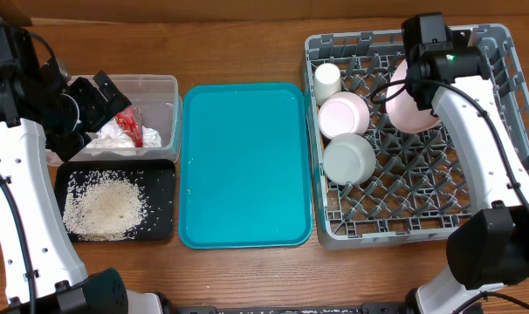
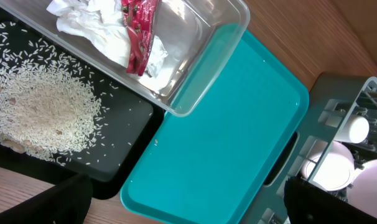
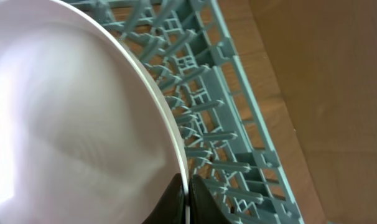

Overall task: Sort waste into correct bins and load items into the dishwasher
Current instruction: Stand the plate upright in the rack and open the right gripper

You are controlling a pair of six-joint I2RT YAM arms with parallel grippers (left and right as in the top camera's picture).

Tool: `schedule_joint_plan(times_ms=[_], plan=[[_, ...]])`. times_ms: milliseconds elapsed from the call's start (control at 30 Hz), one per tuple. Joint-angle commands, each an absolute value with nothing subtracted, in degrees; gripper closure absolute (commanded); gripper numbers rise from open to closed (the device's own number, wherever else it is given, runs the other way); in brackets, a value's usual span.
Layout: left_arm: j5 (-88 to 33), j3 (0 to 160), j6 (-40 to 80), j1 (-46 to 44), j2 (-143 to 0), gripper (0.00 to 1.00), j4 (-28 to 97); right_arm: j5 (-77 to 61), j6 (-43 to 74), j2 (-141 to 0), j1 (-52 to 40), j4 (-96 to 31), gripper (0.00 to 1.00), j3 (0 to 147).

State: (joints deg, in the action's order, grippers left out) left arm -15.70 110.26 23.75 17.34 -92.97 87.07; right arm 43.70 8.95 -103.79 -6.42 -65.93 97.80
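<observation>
- My right gripper (image 3: pixel 187 200) is clamped on the rim of the plate (image 1: pixel 412 106); in the right wrist view the two fingertips pinch the edge at the bottom centre.
- The plate stands tilted on edge over the upper middle of the rack (image 1: pixel 404 234), which fills the right of the overhead frame. I cannot tell whether it touches the pegs.
- My left gripper (image 1: pixel 97 98) is spread wide and holds nothing. It hangs over the tub (image 1: pixel 167 84) at the upper left.
- In the tub lie the napkin (image 1: pixel 114 133) and the wrapper (image 1: pixel 130 125), touching each other.
- The black tray (image 1: pixel 162 214) sits just below the tub at the lower left, with the rice (image 1: pixel 103 208) in a loose heap on its left half and stray grains around it.
- The cup (image 1: pixel 326 82) is in the rack's upper left corner.
- The two bowls (image 1: pixel 344 113) (image 1: pixel 349 158) sit just below the cup, one under the other and touching.
- The teal tray (image 1: pixel 244 166) lies between the bins and the rack, mid-frame.
</observation>
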Motion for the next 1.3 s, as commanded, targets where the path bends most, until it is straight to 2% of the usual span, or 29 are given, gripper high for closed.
schedule_joint_plan(times_ms=[0, 133, 533, 667, 733, 833, 1033, 1167, 1200, 1267], plan=[[-16.08, 111.0, 22.7, 17.28, -92.9, 0.0, 86.96, 40.18, 5.41, -103.7, -7.07, -64.69, 0.96, 97.76], [-16.08, 111.0, 22.7, 17.28, -92.9, 0.0, 86.96, 36.38, 4.23, -103.7, -7.07, -63.61, 0.91, 97.78], [-16.08, 111.0, 22.7, 17.28, -92.9, 0.0, 86.96, 23.11, 4.21, -103.7, -7.07, -57.01, 0.87, 97.76], [-16.08, 111.0, 22.68, 17.28, -92.9, 0.0, 86.96, 22.15, 4.21, -103.7, -7.07, -54.63, 0.76, 97.78], [-16.08, 111.0, 22.7, 17.28, -92.9, 0.0, 86.96, 22.22, 4.21, -103.7, -7.07, -53.49, 0.55, 97.78], [-16.08, 111.0, 22.7, 17.28, -92.9, 0.0, 86.96, 22.26, 3.55, -103.7, -7.07, -51.92, 0.4, 97.8], [-16.08, 111.0, 22.7, 17.28, -92.9, 0.0, 86.96, 21.61, -0.47, -103.5, -7.46, -49.65, 0.35, 98.91], [-16.08, 111.0, 22.7, 17.28, -92.9, 0.0, 86.96, 14.72, -0.45, -103.46, -8.91, -52.23, 0.31, 101.1], [-16.08, 111.0, 22.7, 17.28, -92.9, 0.0, 86.96, 12.49, -0.45, -103.39, -9.21, -52.47, 0.27, 101.23], [-16.08, 111.0, 22.7, 17.28, -92.9, 0.0, 86.96, 7.29, -0.45, -103.26, -9.78, -52.82, 0.07, 101.25]])
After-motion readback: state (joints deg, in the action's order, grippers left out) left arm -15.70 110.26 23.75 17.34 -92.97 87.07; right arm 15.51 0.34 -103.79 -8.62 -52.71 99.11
